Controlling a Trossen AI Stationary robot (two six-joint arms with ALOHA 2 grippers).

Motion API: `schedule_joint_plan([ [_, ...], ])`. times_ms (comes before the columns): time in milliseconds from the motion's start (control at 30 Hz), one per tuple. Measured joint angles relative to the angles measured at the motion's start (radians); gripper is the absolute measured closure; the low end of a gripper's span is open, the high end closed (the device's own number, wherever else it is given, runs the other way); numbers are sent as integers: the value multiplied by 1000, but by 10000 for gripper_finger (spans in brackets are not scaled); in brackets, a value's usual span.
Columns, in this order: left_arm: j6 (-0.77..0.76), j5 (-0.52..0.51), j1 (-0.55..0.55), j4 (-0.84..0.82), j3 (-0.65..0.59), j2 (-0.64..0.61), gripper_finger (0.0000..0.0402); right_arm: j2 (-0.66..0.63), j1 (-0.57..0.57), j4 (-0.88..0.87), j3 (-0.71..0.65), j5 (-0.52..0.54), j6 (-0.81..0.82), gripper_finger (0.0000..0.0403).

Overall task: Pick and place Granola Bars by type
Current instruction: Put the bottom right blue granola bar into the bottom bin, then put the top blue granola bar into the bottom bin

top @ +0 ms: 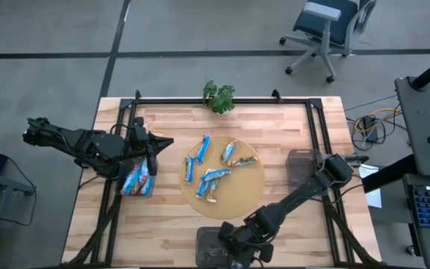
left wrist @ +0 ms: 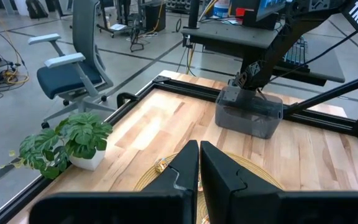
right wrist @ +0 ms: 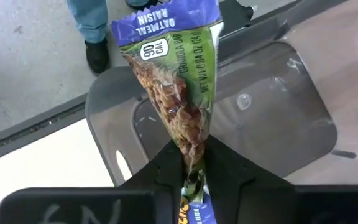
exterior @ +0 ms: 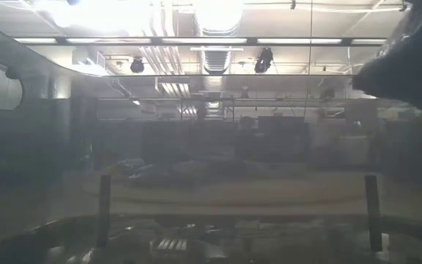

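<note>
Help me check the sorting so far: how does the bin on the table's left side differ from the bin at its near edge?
The left bin already holds a pile of blue bars, while the near-edge bin looks empty. The left gripper, shut and empty, sits beside the left bin; the right gripper hangs above the near-edge bin, pinching an oatmeal raisin bar. Both are small grey bins.

Round tray [top: 251, 196] at table [top: 170, 232] centre w/ several granola bars [top: 213, 175] on it. Potted plant [top: 219, 96] at far edge behind tray. Left bin [top: 137, 179] beside tray holds bars; left gripper [top: 164, 140] just above it. Right bin [top: 301, 166] opp. side. Front bin [top: 209, 246] at near edge, right gripper [right wrist: 190, 163] over it w/ oatmeal raisin bar [right wrist: 176, 74] between fingers.
</note>
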Motion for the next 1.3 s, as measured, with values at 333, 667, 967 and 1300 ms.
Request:
schedule_joint_plan([
  [333, -4, 6, 0, 0, 0, 0, 402, 0, -2, -14, -1, 8, 32, 247],
  [667, -4, 29, 0, 0, 0, 0, 402, -6, -3, -27, -2, 46, 73, 227],
  [967, -3, 43, 0, 0, 13, -2, 402, -179, -24, -60, -2, 284, 118, 232],
  [1300, 2, 43, 0, 0, 40, -4, 402, -418, -107, -40, -3, 400, 374, 264],
])
